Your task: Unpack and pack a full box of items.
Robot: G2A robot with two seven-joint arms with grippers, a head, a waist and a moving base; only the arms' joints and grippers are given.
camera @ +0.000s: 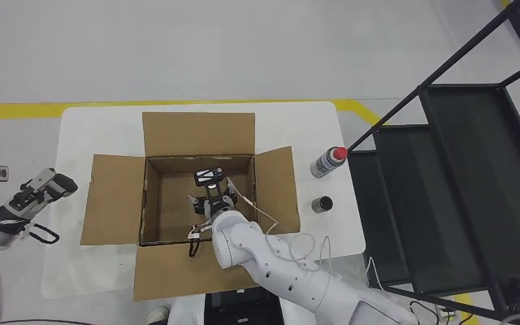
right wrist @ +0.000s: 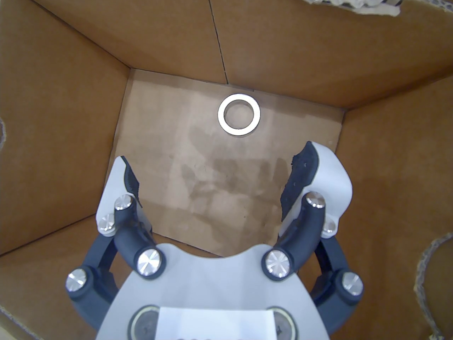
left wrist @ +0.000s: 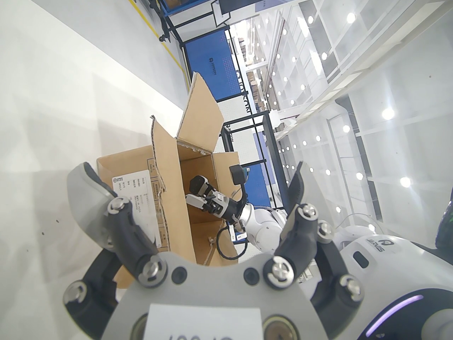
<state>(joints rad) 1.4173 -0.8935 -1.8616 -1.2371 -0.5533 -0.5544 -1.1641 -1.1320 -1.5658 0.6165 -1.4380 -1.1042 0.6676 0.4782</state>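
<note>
Down on the floor of the box (right wrist: 63, 83), near one wall's foot, lies a white ring (right wrist: 239, 114), possibly a tape roll. The right gripper (right wrist: 216, 159) hangs over it, fingers spread, empty. Best to descend straight, one finger through the hole, avoiding the wall.

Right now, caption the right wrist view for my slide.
Open right hand inside the cardboard box, a white ring lying on its floor.

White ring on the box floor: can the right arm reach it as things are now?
Probably yes. The right end effector is open inside the cardboard box, and the white ring lies flat on the floor beyond it, with nothing between. The nearby wall may crowd the grasp.
</note>
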